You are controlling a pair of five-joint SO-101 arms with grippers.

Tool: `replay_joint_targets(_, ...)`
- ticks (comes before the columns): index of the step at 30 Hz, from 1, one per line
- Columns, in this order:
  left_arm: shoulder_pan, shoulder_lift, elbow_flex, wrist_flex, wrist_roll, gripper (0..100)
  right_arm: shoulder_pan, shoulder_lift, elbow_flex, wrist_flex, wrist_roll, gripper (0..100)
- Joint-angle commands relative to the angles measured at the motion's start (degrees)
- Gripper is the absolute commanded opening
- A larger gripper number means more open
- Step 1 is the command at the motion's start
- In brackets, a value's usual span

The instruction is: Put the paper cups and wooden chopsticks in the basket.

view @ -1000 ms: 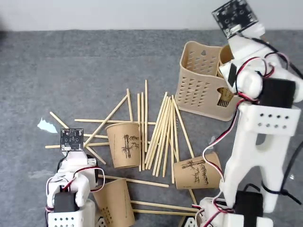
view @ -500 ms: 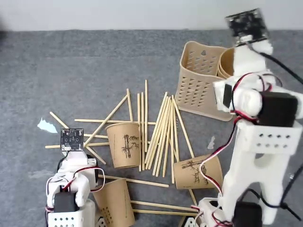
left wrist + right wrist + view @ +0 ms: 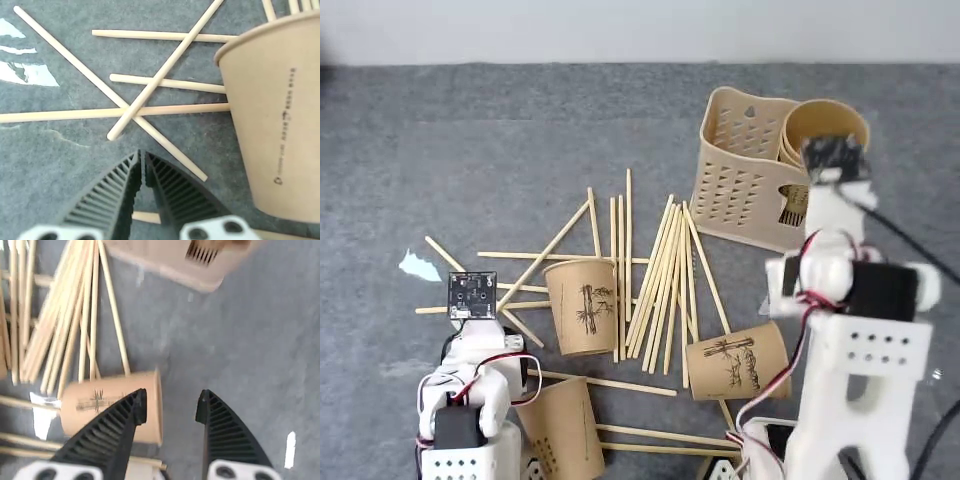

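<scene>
Nested brown paper cups (image 3: 825,125) sit rim-up in the far-right corner of the beige perforated plastic basket (image 3: 745,175). Out on the grey table (image 3: 470,150), three more bamboo-print cups are loose: one (image 3: 582,305) in the thick of the pile, one (image 3: 738,365) on its side close to the right arm, and one (image 3: 563,428) down at the front edge beside the left arm. Pale wooden chopsticks (image 3: 660,275) lie fanned and crossed between them.

The right arm (image 3: 845,310) stands tall just in front of the basket, wrist tipped downward. The right gripper (image 3: 172,400) hangs with its jaws spread and nothing between them, over bare table just beside the mouth of the side-lying cup (image 3: 117,405). The left arm (image 3: 470,400) sits folded low at the front-left. The left gripper (image 3: 142,156) is pinched together on nothing, its tip aimed at crossed sticks beside a cup wall (image 3: 275,115).

A second ago the right wrist was out over the basket, hiding those nested cups. It has drawn back toward its base, and the stack is uncovered. The left arm hasn't budged.
</scene>
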Motion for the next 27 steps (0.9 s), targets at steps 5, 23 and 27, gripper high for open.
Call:
replay_joint_targets(5, -0.18, -0.88, -0.66, 0.35, -0.53, 1, 0.13, -4.97, 12.04, -0.04, -0.18, 17.3)
replay_joint_targets(23, -0.18, -0.88, -0.66, 0.35, -0.53, 1, -4.0, 6.99, 15.82, -2.86, -0.18, 17.3)
replay_joint_targets(27, -0.18, -0.88, -0.66, 0.35, -0.53, 1, -4.0, 10.68, 17.58, -3.47, -0.18, 17.3)
